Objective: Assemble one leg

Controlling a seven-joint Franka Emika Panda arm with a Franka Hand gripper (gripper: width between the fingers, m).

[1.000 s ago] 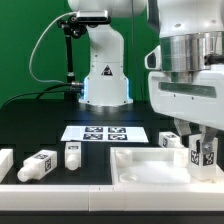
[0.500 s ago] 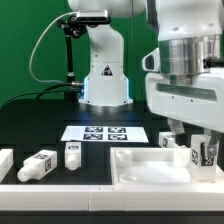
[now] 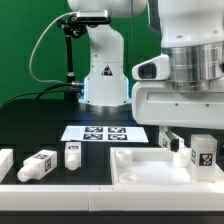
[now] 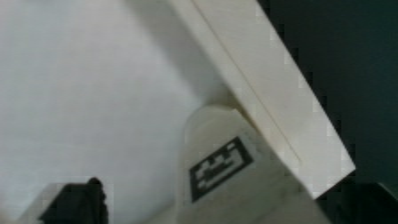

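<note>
Wrist view alone shows the leg (image 4: 228, 160) touching the panel's (image 4: 107, 90) wall

A green backdrop (image 3: 25, 40) is filling the whole back of the exterior view, flat and plain. A black table (image 3: 40, 128) is sitting in front of it, looking matte and dark. The marker board (image 3: 105, 133) is lying flat on that table, around the middle. Light is coming across soft and even, barely throwing any hard shadows anywhere.
</note>
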